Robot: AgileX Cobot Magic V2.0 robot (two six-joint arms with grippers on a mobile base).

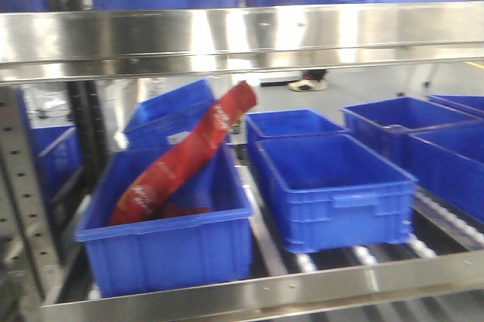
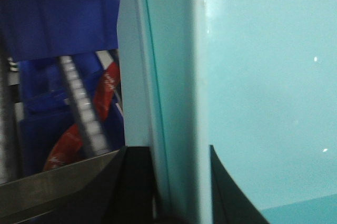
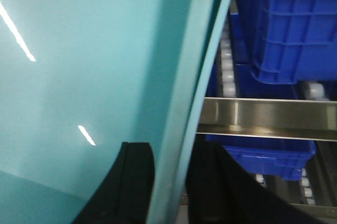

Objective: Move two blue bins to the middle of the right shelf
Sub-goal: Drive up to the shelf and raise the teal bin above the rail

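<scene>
1. Left tool [image 2: 181,192]: black fingers [image 2: 134,182] clamped narrow over the thin rim and wall of a pale cyan bin [image 2: 253,92], one finger outside, one inside.
2. Past that wall, in the left wrist view: dark blue bins [image 2: 58,21], a white roller track [image 2: 84,113], a red packet [image 2: 105,92], a steel rail [image 2: 52,182] low in the frame.
3. Front view: shelf rails [image 1: 227,35] of shiny steel above and below; perforated grey post [image 1: 23,186] at left.
4. On the rollers, left to right: dark blue bin [image 1: 170,239] holding a long red packet [image 1: 189,156] leaning upward, then an empty dark blue bin [image 1: 333,186], more blue bins beyond at right.
5. Right tool [image 3: 171,192]: gripping narrow on the rim of a cyan bin [image 3: 79,77], wall between the fingers.
6. Beside it at right: steel rail [image 3: 263,116], dark blue bins [image 3: 289,24] above and below.
</scene>
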